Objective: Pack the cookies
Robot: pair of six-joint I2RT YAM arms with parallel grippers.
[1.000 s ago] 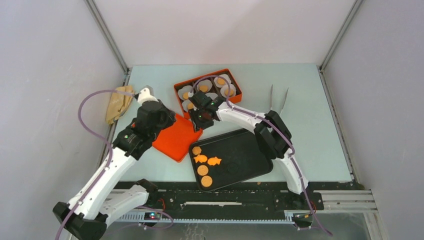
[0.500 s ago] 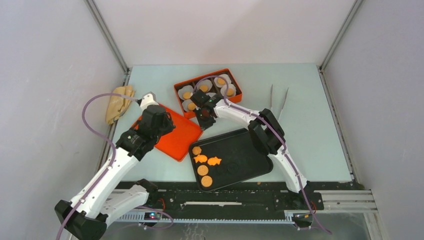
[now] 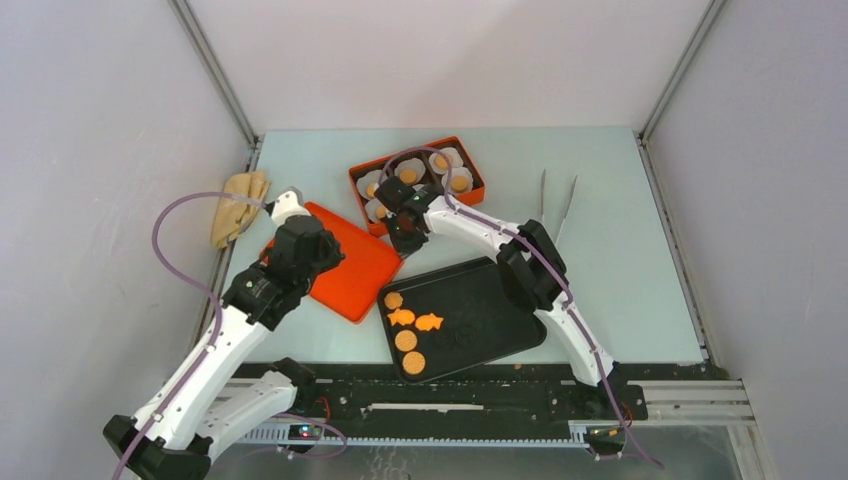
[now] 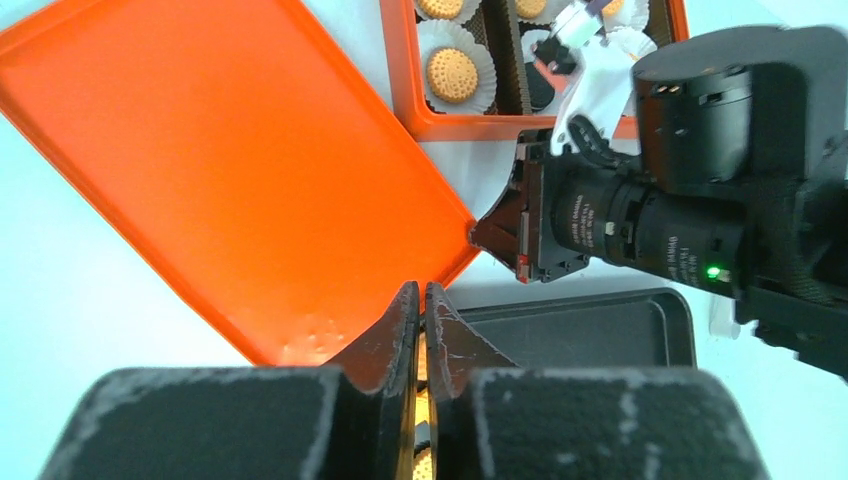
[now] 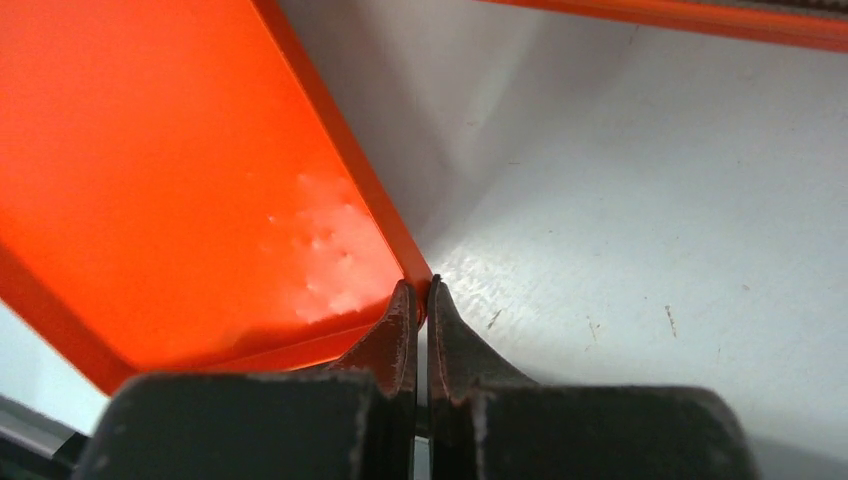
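The right claw (image 5: pixel 421 295) is clenched on the corner of the orange lid (image 5: pixel 180 160), which spreads out to its left. The left claw (image 4: pixel 421 300) hangs pinched shut and empty over the lid's near edge. Just beyond the right claw, the orange box (image 4: pixel 450 126) holds cookies (image 4: pixel 451 70) in paper cups (image 4: pixel 484 88); in front of it, five more lie on the black tray (image 3: pixel 480 300)

The corner of a shallow orange plastic tray (image 5: pixel 170 180) is touched by the right gripper's (image 5: pixel 421 292) nearly-closed black tips, above a pale, scuffed table (image 5: pixel 650 260).
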